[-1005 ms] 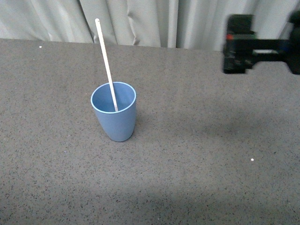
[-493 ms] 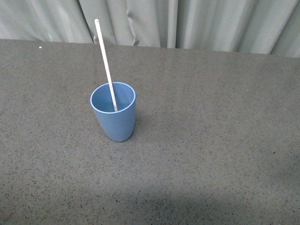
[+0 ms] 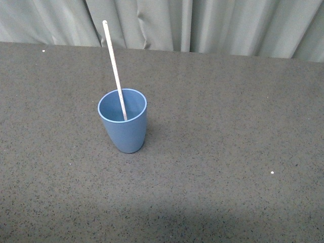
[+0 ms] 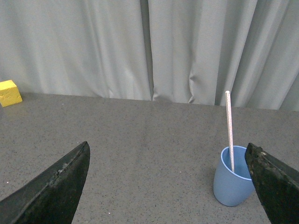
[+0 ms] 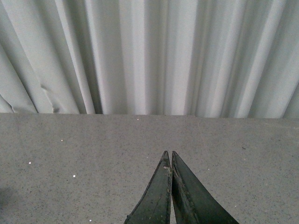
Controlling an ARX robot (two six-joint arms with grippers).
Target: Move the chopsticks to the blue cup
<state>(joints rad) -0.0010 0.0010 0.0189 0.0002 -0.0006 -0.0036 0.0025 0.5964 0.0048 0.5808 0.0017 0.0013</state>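
The blue cup (image 3: 123, 120) stands upright on the dark grey table, left of centre in the front view. The off-white chopstick (image 3: 113, 63) stands in it, leaning up and to the left, its top well above the rim. Neither arm shows in the front view. In the left wrist view my left gripper (image 4: 168, 154) is open and empty, its jaws wide apart; the cup (image 4: 232, 177) with the chopstick (image 4: 229, 126) stands on the table beyond the jaws, partly behind one finger. In the right wrist view my right gripper (image 5: 168, 154) is shut on nothing, above bare table.
A grey curtain (image 3: 202, 25) hangs along the table's far edge. A yellow block (image 4: 9, 93) sits on the table near the curtain in the left wrist view. Small white specks (image 3: 272, 172) dot the tabletop.
A second ago my right arm showed at the upper right of the front view; it has since left that view. The cup and chopstick have not moved.
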